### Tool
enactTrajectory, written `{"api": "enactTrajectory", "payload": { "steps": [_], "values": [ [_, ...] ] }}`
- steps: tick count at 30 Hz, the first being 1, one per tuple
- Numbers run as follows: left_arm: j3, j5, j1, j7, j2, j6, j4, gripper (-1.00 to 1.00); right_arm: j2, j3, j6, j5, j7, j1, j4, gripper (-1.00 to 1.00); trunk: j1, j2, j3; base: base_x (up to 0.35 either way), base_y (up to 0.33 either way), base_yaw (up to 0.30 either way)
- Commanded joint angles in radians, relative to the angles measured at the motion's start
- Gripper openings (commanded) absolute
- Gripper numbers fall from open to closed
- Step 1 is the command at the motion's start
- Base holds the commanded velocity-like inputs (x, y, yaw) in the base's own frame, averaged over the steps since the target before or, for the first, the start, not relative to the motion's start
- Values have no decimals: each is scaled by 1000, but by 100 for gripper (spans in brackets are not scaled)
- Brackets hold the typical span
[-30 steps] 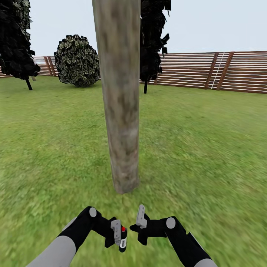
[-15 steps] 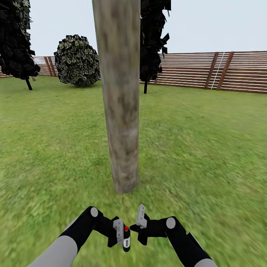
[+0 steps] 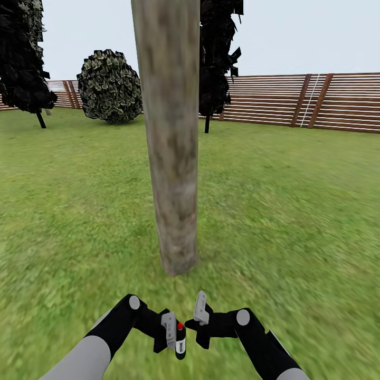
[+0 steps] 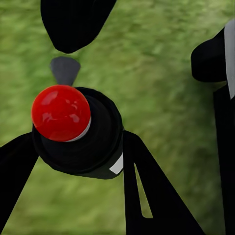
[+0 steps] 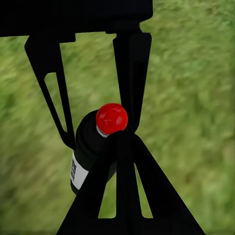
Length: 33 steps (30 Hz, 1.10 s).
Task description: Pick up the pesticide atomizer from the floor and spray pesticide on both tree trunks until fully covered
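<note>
From the head camera, you have the tree trunk [image 3: 171, 137] dead ahead at twelve o'clock, rising out of the grass [image 3: 295, 211] with the fence [image 3: 295, 100] far behind it. Your left claw [image 3: 170, 331] sits low at about six o'clock, clamped on the spray bottle [image 3: 180, 340], whose red cap points up. Your right claw [image 3: 200, 311] hangs just beside it toward five o'clock; from here you cannot tell how wide it stands or whether it touches the bottle.

From the left wrist camera, the bottle [image 4: 81, 132] sits squarely between the two dark fingers [image 4: 147, 191], which press its black body from either side, with the red cap [image 4: 60, 112] facing the lens and grass beneath.

From the right wrist camera, the bottle [image 5: 93, 147] lies beyond your right claw's fingers [image 5: 128, 161], held in the other claw's prongs. Your own fingers look closed together at their tips with nothing between them, though that is hard to be sure of.

Judging by this, the pickup is done and you are parked facing a trunk. No pale specks show on the bark, so spraying this tree seems yet to begin, and the second tree remains after it
</note>
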<state>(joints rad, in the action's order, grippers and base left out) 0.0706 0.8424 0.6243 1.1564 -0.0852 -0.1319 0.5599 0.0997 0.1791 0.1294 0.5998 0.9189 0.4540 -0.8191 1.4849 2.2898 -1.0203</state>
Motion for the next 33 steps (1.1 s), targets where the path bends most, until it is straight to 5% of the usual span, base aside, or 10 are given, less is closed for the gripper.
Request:
{"api": "enactTrajectory", "payload": {
  "steps": [1, 16, 21, 24, 30, 33],
  "values": [
    [0, 0, 0, 0, -1, 0, 0, -100, 0, 0, 0, 0, 0, 0, 0, -100, 0, 0, 0, 0, 0, 0],
    [0, 0, 0, 0, -5, -2, -2, -100, 0, 0, -1, 0, 0, 0, 0, -100, 0, 0, 0, 0, 0, 0],
    [4, 18, -4, 0, 32, -3, -6, -100, 0, 0, -1, -1, 0, 0, 0, -100, 0, 0, 0, 0, 0, 0],
    [5, 19, -8, -1, 77, -3, -6, -100, 0, 0, -1, -2, 0, 0, 0, -100, 0, 0, 0, 0, 0, 0],
    [5, 20, -10, -1, 115, -3, -6, -100, 0, 0, -1, -2, 0, 0, 0, -100, 0, 0, 0, 0, 0, 0],
    [5, 19, -14, -1, 163, -3, -6, -100, -1, 0, 0, -1, 1, 0, 3, -100, 0, 0, 0, 0, 0, 0]
  ]
}}
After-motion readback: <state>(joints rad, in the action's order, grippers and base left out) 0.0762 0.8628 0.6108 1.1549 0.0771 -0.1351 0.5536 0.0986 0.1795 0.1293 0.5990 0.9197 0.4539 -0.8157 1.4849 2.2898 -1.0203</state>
